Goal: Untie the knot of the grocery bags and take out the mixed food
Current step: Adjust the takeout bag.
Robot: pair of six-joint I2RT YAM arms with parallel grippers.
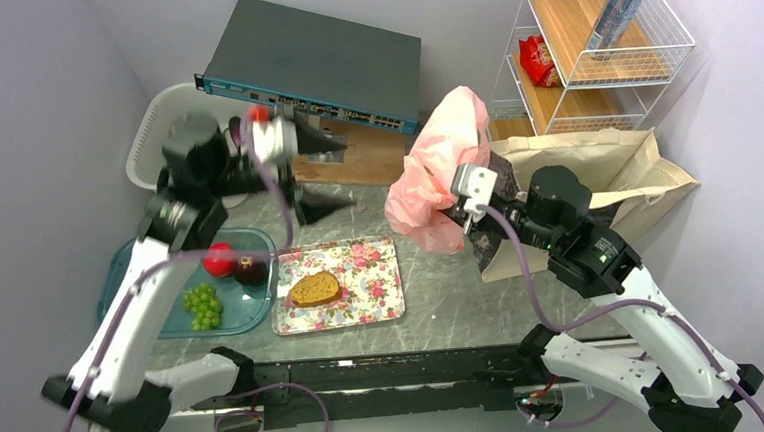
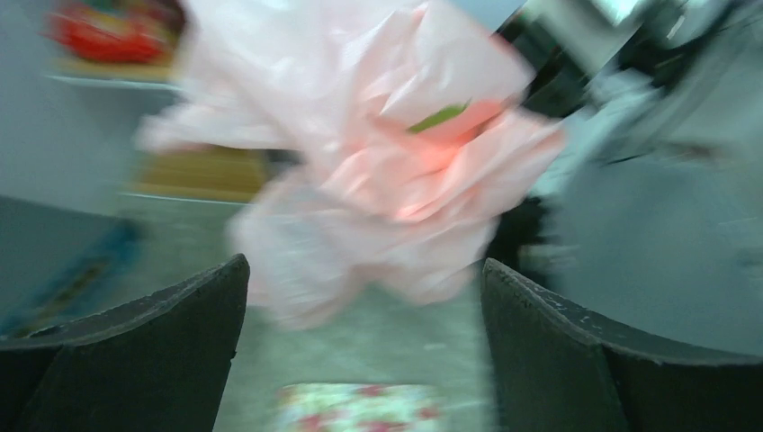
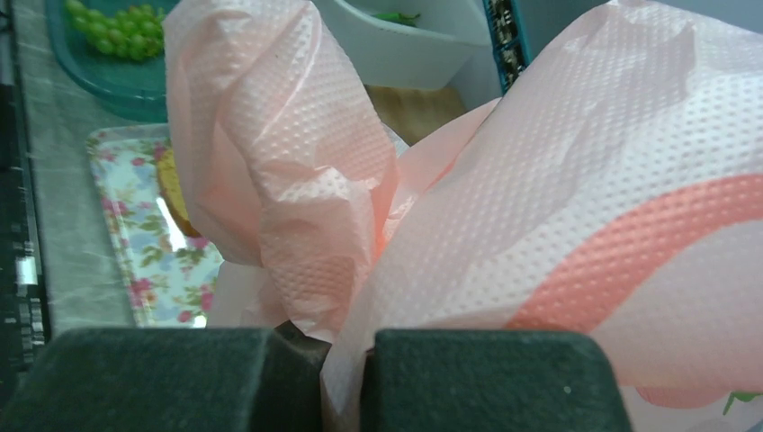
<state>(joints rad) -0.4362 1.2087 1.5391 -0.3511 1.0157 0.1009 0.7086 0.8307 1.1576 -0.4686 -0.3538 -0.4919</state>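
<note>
Pink bag point(image 1: 433, 168) held up just right of and beyond floral tray point(image 1: 337, 284). Right gripper point(image 3: 347, 346) clamped tight on fold of its plastic. Left gripper point(image 1: 343, 173) gaping wide, empty, beyond tray, facing bag. Knot not made out. Something green point(image 2: 438, 117) shows through film.

Best bet: left takes opposite lip, parts mouth slowly, since thin film likely tears.

Left arm rises left of tray, wrist turned rightward. Right forearm reaches in from tray's right.

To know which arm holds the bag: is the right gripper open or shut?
Shut. The right gripper pinches the pink bag: its fingers meet with plastic squeezed between them.
</note>
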